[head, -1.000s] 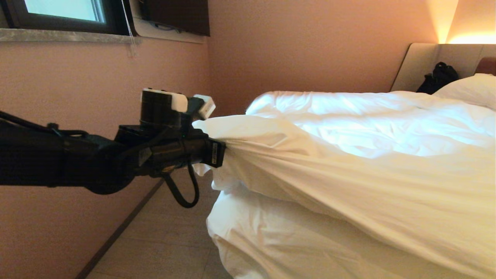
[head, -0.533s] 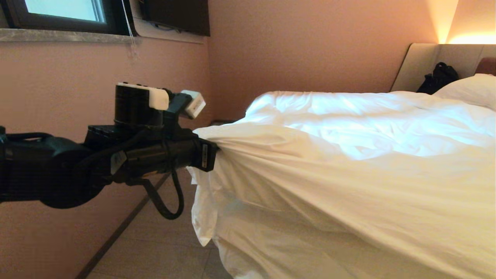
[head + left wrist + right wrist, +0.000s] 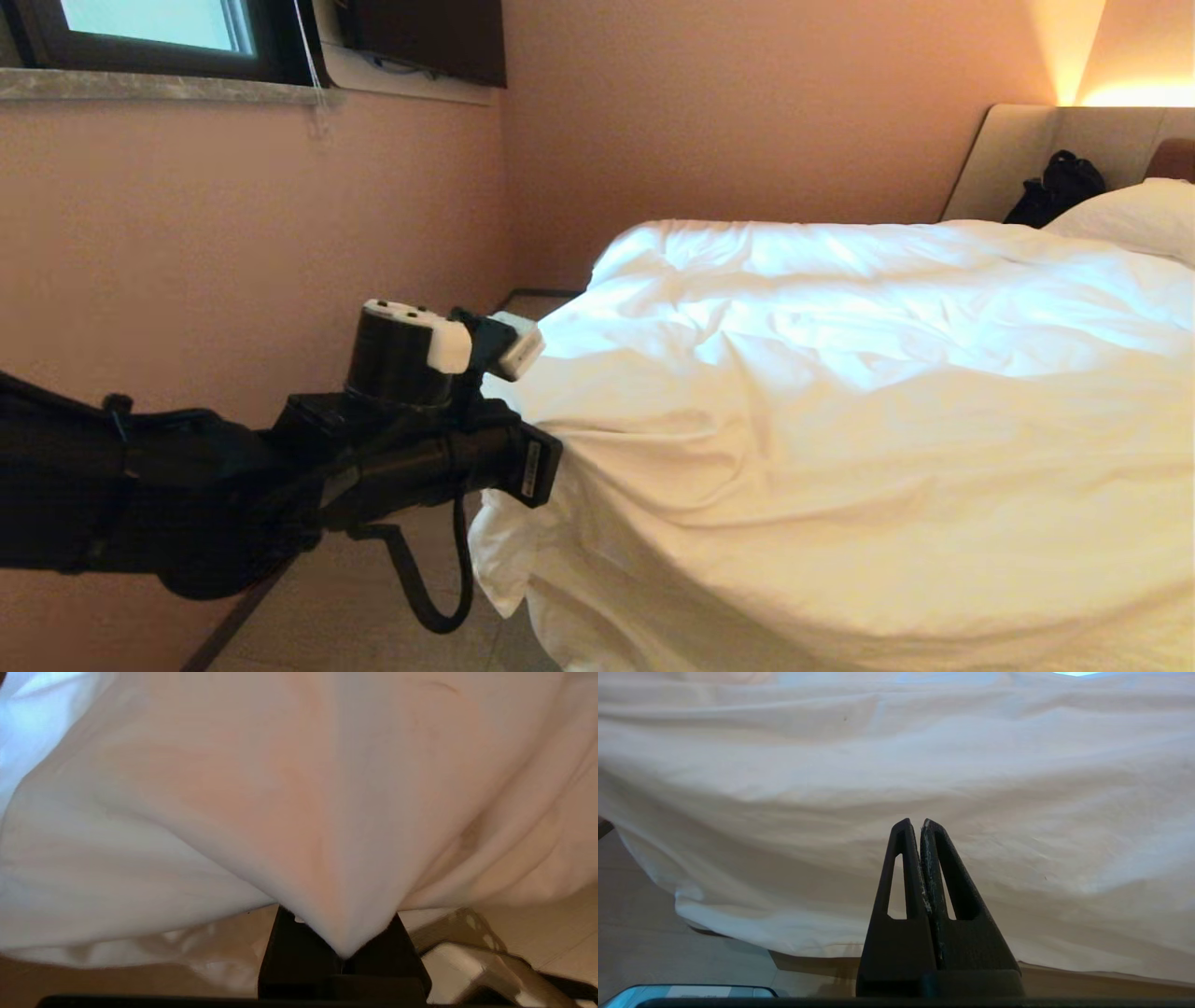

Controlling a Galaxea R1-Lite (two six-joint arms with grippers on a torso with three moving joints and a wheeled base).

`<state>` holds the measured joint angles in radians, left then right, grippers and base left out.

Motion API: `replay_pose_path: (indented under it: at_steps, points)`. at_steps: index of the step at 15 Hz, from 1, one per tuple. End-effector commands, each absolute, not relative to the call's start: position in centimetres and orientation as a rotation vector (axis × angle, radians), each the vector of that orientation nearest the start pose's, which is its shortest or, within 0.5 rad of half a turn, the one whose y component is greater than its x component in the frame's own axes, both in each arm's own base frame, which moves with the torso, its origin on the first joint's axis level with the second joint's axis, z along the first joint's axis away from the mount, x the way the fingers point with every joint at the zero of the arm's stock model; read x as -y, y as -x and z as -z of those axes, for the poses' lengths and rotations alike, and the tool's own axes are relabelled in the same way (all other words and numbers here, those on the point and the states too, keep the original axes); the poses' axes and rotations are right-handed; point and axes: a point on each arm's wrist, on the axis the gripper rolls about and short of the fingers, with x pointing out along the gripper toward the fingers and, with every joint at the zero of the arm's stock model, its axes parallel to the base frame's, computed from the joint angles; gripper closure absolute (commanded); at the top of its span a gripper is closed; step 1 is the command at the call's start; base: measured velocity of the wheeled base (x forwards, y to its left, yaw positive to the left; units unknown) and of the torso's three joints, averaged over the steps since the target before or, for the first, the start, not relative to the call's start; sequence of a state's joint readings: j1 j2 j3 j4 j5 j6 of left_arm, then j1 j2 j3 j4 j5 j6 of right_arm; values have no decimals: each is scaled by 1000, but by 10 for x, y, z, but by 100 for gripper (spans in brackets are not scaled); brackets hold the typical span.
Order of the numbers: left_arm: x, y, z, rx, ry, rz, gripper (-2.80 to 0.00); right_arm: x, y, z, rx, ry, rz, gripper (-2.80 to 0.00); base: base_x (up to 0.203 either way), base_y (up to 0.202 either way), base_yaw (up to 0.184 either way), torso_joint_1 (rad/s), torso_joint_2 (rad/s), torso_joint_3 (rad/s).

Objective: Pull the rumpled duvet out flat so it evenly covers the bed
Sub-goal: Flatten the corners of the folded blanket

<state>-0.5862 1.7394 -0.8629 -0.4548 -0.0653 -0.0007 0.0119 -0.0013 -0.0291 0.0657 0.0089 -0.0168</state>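
From the head view, the left pincer [image 3: 546, 471] clamps the corner of the duvet [image 3: 840, 392] at the foot of the bed [image 3: 1018, 154] — white cloth spread toward the pillow [image 3: 1134, 215]. Left wrist view: the duvet [image 3: 299, 812] bunches between closed fingers [image 3: 289, 956]. Right wrist view: the right pincer [image 3: 920, 823] sits closed and empty — duvet [image 3: 896, 765] beyond it.

The duvet [image 3: 840, 392] covers the bed, pillow [image 3: 1134, 215] at its head.

Window [image 3: 149, 23], pillow [image 3: 1134, 217], black bag [image 3: 1055, 189]
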Motion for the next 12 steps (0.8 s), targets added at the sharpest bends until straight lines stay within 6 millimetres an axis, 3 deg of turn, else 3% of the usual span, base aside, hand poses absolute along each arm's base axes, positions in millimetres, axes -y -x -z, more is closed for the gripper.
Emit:
replay_pose_path:
  at_steps: [1, 2, 3, 7, 10, 12]
  points:
    - [180, -260, -156, -405, -113, 655, 0, 0, 25, -77, -37, 17, -22, 0, 0, 0, 0, 0, 0, 0]
    - [182, -258, -152, -403, -116, 660, 0, 0, 25, -77, -37, 18, -23, 0, 0, 0, 0, 0, 0, 0]
    - [182, -257, -152, -404, -115, 662, -280, 0, 25, -77, -37, 17, -22, 0, 0, 0, 0, 0, 0, 0]
    - [172, -241, -175, -339, -95, 677, -280, 0, 25, -77, -37, 17, -22, 0, 0, 0, 0, 0, 0, 0]
    - [160, -210, -196, -269, -81, 720, -280, 0, 25, -77, -37, 17, -22, 0, 0, 0, 0, 0, 0, 0]
    - [156, -193, -198, -257, -84, 751, -280, 0, 25, -77, -37, 18, -23, 0, 0, 0, 0, 0, 0, 0]
